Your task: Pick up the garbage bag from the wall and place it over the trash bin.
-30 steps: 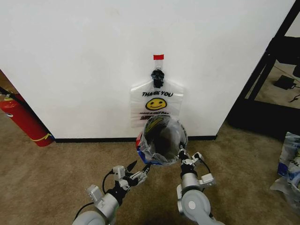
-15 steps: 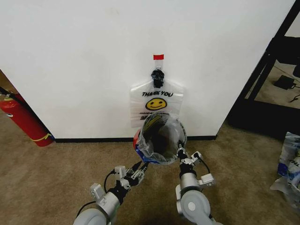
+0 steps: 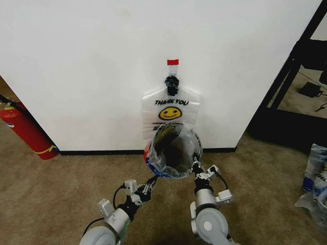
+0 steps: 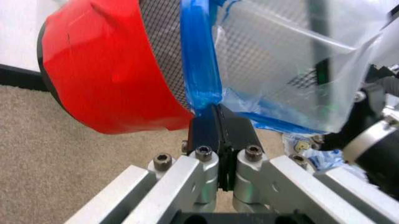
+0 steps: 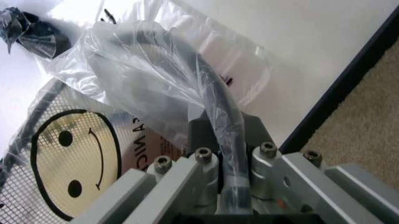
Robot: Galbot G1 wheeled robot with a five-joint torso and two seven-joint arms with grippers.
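Note:
One garbage bag (image 3: 171, 108) with a yellow smiley and "THANK YOU" hangs from a black hook on the white wall. In front of it the black mesh trash bin (image 3: 174, 154) is tilted with its mouth toward me, and a second translucent bag (image 3: 190, 144) is pulled over its rim. My left gripper (image 3: 152, 180) is shut on that bag's blue edge (image 4: 201, 70) at the rim, beside the bin's red base (image 4: 106, 70). My right gripper (image 3: 195, 167) is shut on the plastic-wrapped black rim (image 5: 218, 112). A smiley print (image 5: 74, 163) shows through the mesh.
A red fire extinguisher (image 3: 25, 130) leans on the wall at far left. A black shelf frame (image 3: 291, 71) stands at the right, with plastic bags (image 3: 316, 178) on the carpet near it. Brown carpet lies around the arms.
The right arm has carried the bin slightly up and left, toward the wall. The left gripper's fingers, spread a second ago, are now pinched together at the rim.

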